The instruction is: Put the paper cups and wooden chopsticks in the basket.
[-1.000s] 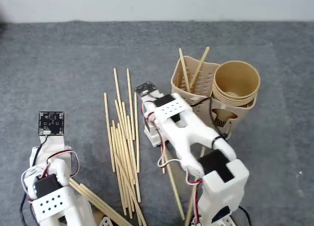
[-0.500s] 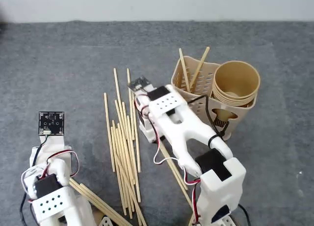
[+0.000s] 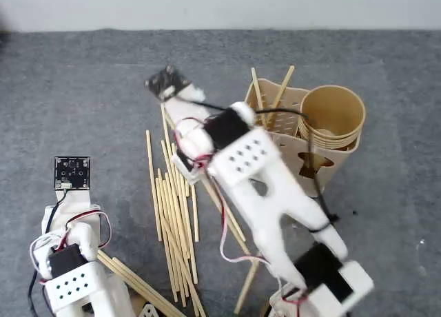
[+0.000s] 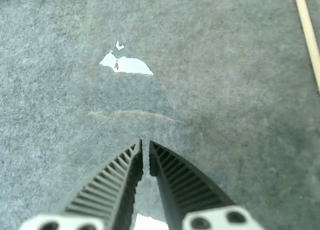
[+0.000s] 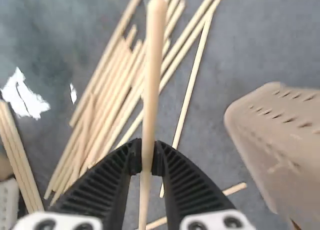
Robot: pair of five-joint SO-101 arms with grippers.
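My right gripper [image 5: 145, 155] is shut on one wooden chopstick [image 5: 152, 65] and holds it above the loose pile of chopsticks [image 5: 115, 125]. In the high view this gripper [image 3: 186, 160] hangs over the pile [image 3: 172, 207], left of the beige basket [image 3: 275, 117]. Stacked paper cups [image 3: 332, 116] sit in the basket's right half, and two chopsticks [image 3: 259, 96] stand in its left half. My left gripper [image 4: 145, 146] is shut on nothing, low over bare grey mat; its arm [image 3: 69, 269] sits at the near left.
A few chopsticks [image 3: 138, 282] lie beside the left arm's base. One chopstick [image 4: 307, 35] crosses a corner of the left wrist view. A white tear [image 4: 127, 65] marks the mat. The basket's wall [image 5: 280, 140] is close to the right gripper.
The right arm has swung left and away from the basket, rising with the chopstick in its jaws. The left arm has kept still.
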